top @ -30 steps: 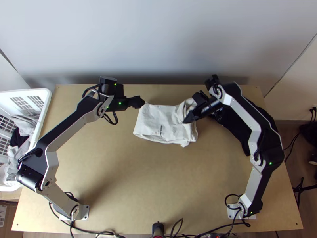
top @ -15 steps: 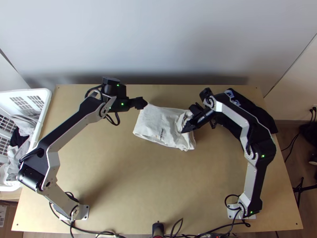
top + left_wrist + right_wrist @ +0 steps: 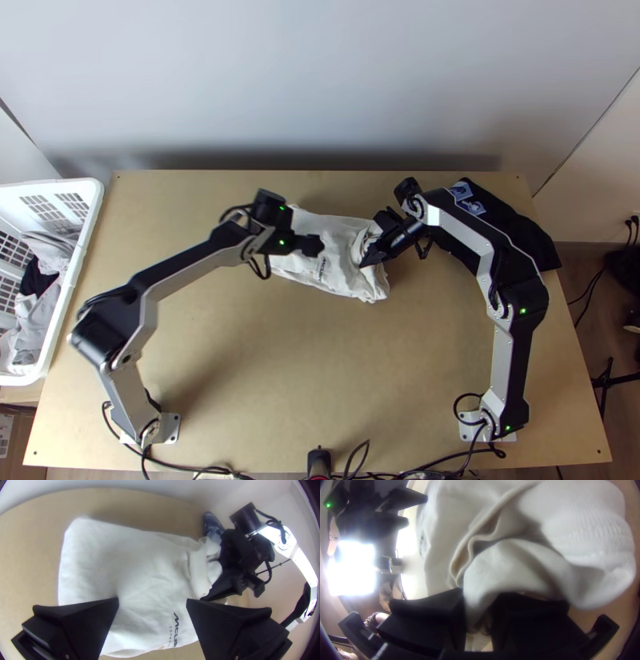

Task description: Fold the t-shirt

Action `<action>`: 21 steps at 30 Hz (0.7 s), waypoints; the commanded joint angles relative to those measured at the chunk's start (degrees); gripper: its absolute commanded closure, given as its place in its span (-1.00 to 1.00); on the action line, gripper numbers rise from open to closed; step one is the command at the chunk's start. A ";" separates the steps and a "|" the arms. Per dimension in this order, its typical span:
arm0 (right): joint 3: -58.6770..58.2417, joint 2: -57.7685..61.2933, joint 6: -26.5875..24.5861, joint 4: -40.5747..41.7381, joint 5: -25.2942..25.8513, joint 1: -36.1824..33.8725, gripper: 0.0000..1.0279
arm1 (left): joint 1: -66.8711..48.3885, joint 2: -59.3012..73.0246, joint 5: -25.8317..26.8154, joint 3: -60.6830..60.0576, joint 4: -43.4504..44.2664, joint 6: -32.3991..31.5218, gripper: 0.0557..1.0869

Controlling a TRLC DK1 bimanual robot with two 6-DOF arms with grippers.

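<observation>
At the table's near edge stands one black upright device, with several cables running beside it. Two arms rise from that edge, the left arm and the right arm, each carrying one gripper.

Farther in lies one white t-shirt, around the middle of the table's far half. It is folded into a rough rectangle, with dark lettering facing up; the end towards the right arm is bunched into several loose folds. The left gripper is over the shirt and hides part of it; in the left wrist view its two fingers stand wide apart with nothing between them. The right gripper covers some of the bunched end; in the right wrist view its two fingers are clamped on a thick pinch of that cloth.

One white basket stands at the table's left side, holding grey and black clothes. At the far right lies one black cloth with two pale-blue patches, partly covered by the right arm crossing over it. A plain wall stands behind the table.
</observation>
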 commanded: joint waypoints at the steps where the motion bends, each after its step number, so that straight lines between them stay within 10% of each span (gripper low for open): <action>1: 0.45 -0.30 0.38 0.44 0.26 -0.44 0.95 | -2.53 7.92 -1.70 0.92 2.73 1.07 -0.91; 3: 0.45 -0.74 0.64 0.70 0.34 -0.87 0.82 | -2.88 9.15 -2.58 1.27 2.73 1.59 -0.91; 6: 0.45 -1.97 0.91 0.70 0.52 -1.75 -0.60 | -2.88 9.77 -2.67 1.54 2.73 1.59 -0.91; 7: 0.27 -2.76 0.99 0.61 0.70 -2.11 -0.72 | -2.88 9.77 -2.67 1.54 2.73 1.59 -0.91; 21: -13.97 -15.24 -2.00 -2.46 0.34 -10.72 -0.90 | -2.36 8.10 -2.67 1.62 2.64 1.59 -0.91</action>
